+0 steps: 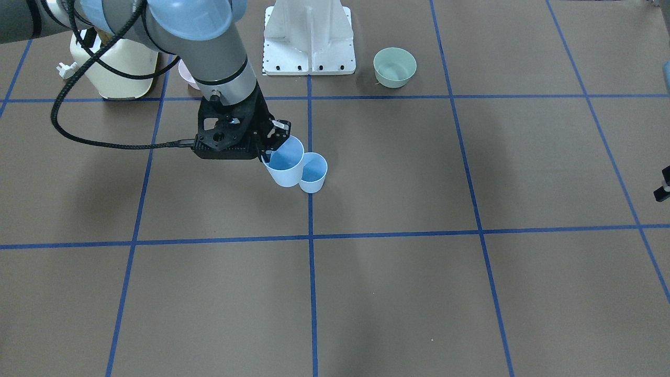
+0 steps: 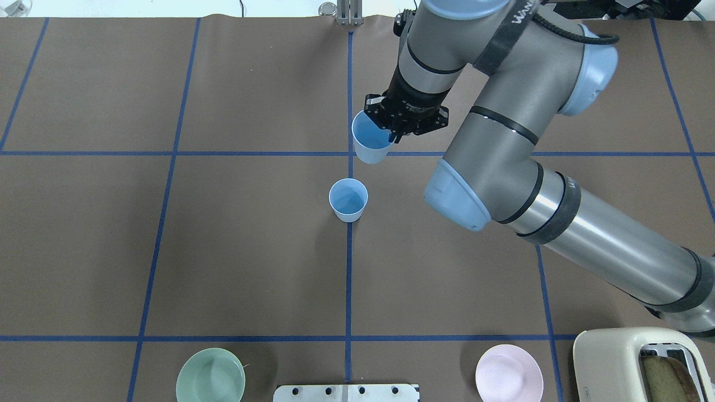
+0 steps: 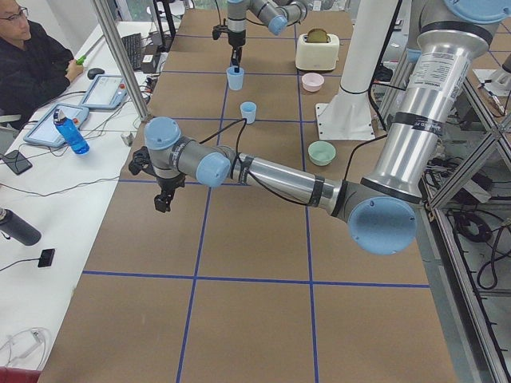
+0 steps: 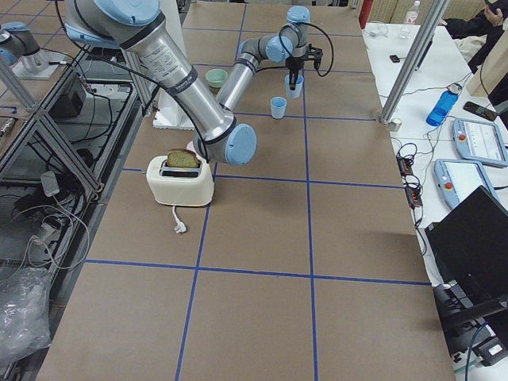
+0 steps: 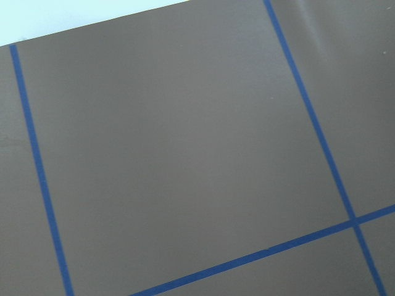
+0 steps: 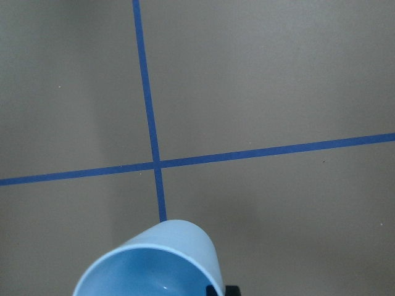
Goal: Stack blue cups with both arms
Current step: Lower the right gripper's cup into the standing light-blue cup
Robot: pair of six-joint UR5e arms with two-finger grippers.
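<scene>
Over the table's [image 2: 251, 251] central blue tape line [image 2: 348, 268], the right gripper [image 2: 392, 134] is clamped on the rim of one blue cup [image 2: 370, 144], holding it raised off the matte brown surface. Just nearer the robot, the second blue cup [image 2: 348, 200] stands upright, apart from it. Both are smooth, tapered, pale, slightly translucent plastic. The left gripper [image 3: 162, 199] hangs far to the left; it is open.

- Table [image 2: 251, 251]: brown top, marked into squares by blue tape lines [image 2: 167, 223].
- Cup [image 2: 348, 200]: upright on the centre tape line, near mid-table.
- Base [image 2: 346, 392]: white, at the robot's edge.
- Green bowl [image 2: 210, 375]: near the base, on the robot's left.
- Pink bowl [image 2: 509, 373]: on the base's other side.
- Toaster [image 2: 620, 363]: cream, just beside the pink bowl, its cord [image 4: 178, 225] lying on the table.
</scene>
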